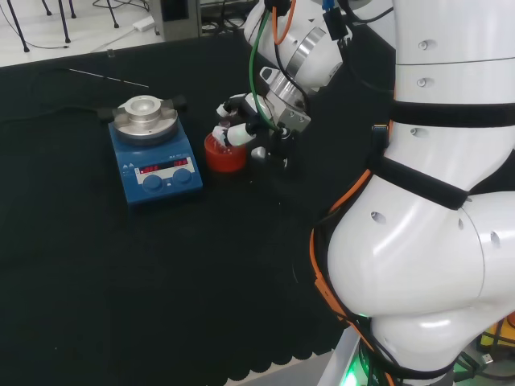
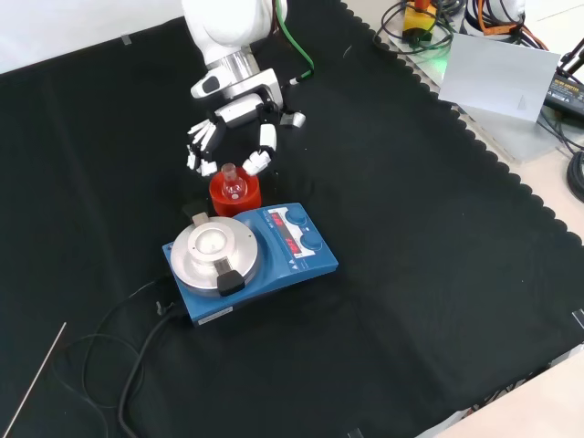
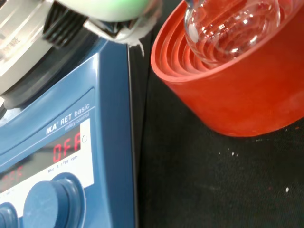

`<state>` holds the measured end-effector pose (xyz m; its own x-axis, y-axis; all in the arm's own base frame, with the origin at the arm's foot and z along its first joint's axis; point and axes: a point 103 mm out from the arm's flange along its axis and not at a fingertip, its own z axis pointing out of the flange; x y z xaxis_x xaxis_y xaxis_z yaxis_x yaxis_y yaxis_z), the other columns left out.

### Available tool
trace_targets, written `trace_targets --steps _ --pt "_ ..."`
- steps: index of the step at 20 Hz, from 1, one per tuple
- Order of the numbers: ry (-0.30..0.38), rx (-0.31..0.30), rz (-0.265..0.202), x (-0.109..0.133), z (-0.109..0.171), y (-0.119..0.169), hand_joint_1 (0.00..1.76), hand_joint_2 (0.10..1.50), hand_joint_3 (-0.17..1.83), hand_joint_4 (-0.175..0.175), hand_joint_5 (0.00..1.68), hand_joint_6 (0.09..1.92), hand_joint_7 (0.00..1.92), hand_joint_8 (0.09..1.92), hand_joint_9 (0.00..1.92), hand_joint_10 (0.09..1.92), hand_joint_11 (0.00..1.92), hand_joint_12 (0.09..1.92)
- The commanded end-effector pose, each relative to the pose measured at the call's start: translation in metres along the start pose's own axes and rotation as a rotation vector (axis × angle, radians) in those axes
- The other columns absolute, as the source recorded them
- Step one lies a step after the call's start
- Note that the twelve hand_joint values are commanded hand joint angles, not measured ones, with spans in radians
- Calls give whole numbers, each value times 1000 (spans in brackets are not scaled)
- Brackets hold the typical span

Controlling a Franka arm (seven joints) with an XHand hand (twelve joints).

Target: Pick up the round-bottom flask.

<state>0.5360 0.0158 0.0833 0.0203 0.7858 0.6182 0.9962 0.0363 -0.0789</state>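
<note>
Your hand point(image 2: 239, 114) hangs just beyond the flask point(image 2: 231, 180), fingers point(image 2: 264, 139) spread and part-curled, gripping nothing. Flask sits in its red stand point(image 2: 235, 197), beside the stirrer point(image 2: 251, 251).

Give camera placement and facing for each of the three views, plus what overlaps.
Head view: behind and above the arm's base, looking over the white arm links at the bench; the hand is at the red stand.
Front view: in front of the arm, looking down on the cloth; hand enters from the top.
Wrist view: at the wrist, close on the flask in the stand.
Shared: all three show the red stand and the blue stirrer.
</note>
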Motion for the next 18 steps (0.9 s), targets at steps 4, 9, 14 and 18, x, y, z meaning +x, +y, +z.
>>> trace_targets --steps 4,9,14,18 --pt "-25 6 8 -4 1 -1 948 557 787 -3 574 638 322 573 510 579 27 1371" --pt "-28 7 9 -3 3 0 948 556 786 -3 577 650 321 574 509 580 26 1370" --pt "-24 6 14 -5 3 0 948 557 785 -2 583 663 320 575 508 581 25 1369" --pt "-11 11 16 -7 8 1 948 558 784 -1 602 678 320 575 508 582 24 1369"
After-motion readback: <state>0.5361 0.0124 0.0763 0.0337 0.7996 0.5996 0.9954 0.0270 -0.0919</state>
